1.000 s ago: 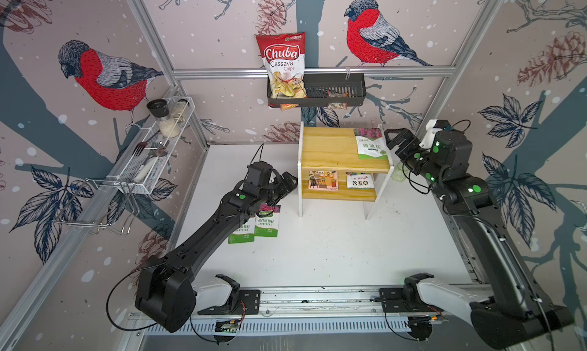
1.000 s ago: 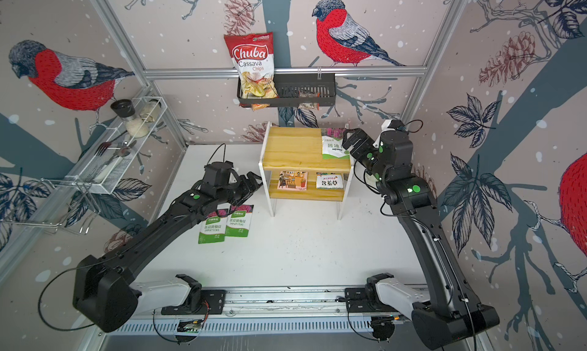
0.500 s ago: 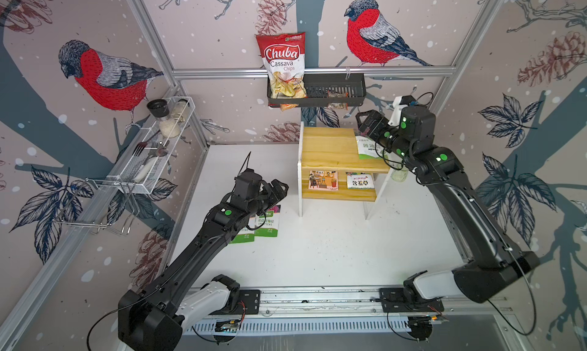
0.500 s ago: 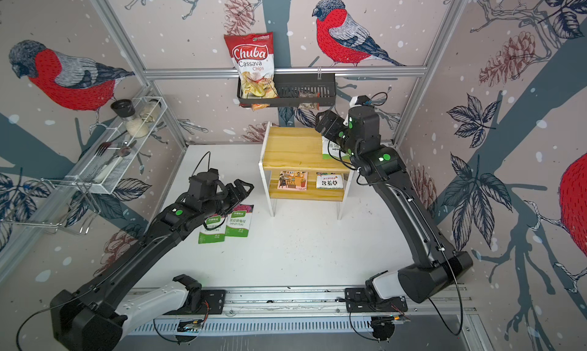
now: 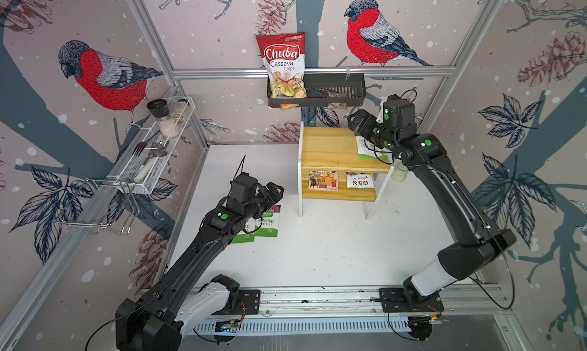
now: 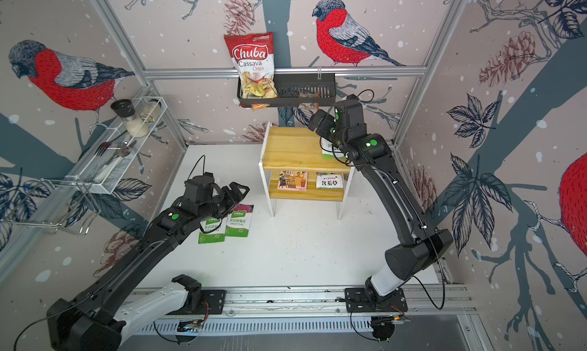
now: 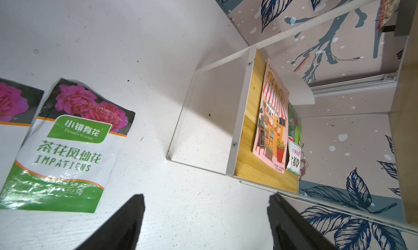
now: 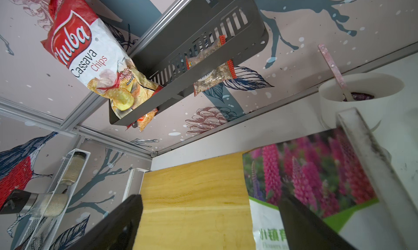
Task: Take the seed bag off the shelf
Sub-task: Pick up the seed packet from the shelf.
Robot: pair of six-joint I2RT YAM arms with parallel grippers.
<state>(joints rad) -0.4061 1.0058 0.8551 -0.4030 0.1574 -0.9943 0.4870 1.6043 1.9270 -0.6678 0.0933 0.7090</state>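
The shelf is set toward the back edge of the desk, right of its middle. The seed bag is laid flat on the top board, along the edge on the right arm's side. Pink flower spikes above a green-and-white panel are printed on it. It has not been lifted off.

The right claw is held over the back part of the top board. Its jaws are spread wide and nothing is gripped between them. In the right wrist view bare pine is seen between the two fingers, and one finger is drawn across the bag. Whether that finger touches the bag cannot be told.

The left claw is held low over the desk, in front of the shelf's left side. Its jaws are also parted and nothing is carried. Two green-and-white packets are laid side by side on the desk just beside it, partly hidden by the arm in both top views.

On the lower board a pink packet and a white packet are placed next to each other.

A black basket is hung on the back wall rail above the shelf. A chips bag is stood in its left end.
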